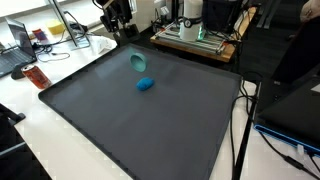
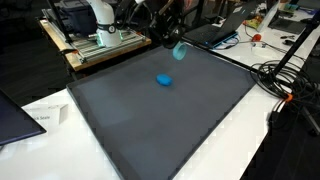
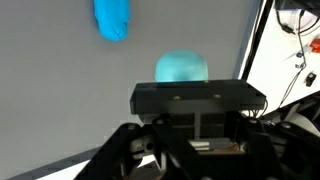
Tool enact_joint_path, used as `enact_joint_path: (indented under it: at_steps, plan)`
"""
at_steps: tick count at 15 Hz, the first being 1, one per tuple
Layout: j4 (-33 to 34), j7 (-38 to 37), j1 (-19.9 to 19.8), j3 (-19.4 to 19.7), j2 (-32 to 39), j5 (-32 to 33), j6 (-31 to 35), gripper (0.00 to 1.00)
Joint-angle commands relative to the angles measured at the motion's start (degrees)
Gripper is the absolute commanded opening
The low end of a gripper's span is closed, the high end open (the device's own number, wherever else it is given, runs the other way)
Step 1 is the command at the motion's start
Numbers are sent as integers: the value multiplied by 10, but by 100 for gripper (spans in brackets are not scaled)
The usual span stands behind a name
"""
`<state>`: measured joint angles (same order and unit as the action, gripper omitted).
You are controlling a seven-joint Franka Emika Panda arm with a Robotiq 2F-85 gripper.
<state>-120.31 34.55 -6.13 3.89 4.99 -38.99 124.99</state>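
Note:
A small teal cup (image 1: 138, 62) (image 2: 180, 50) hangs above the far part of the dark grey mat (image 1: 150, 130) (image 2: 170, 130). My gripper (image 1: 130, 46) (image 2: 174, 42) is shut on it in both exterior views. In the wrist view the cup (image 3: 181, 68) shows as a rounded teal shape just past the gripper (image 3: 186, 84). The gripper's black body hides the fingertips. A blue lump (image 1: 146, 84) (image 2: 164, 80) (image 3: 112, 20) lies on the mat a short way from the cup, apart from it.
A white machine on a wooden board (image 1: 195, 28) (image 2: 98, 28) stands behind the mat. A laptop (image 1: 14, 45) and an orange can (image 1: 37, 76) sit beside the mat. Cables (image 2: 285, 85) run along one edge, and papers (image 2: 40, 118) lie by another.

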Motion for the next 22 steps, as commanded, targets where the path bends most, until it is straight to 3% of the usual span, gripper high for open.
enact_joint_path:
  at_steps: [1, 7, 22]
  plan:
    - [19, 50, -25, 10, 14, -64, -41, 28]
    - [17, 93, -48, 24, 32, -126, -89, 28]
    - [3, 188, -67, 28, 96, -195, -60, 28]
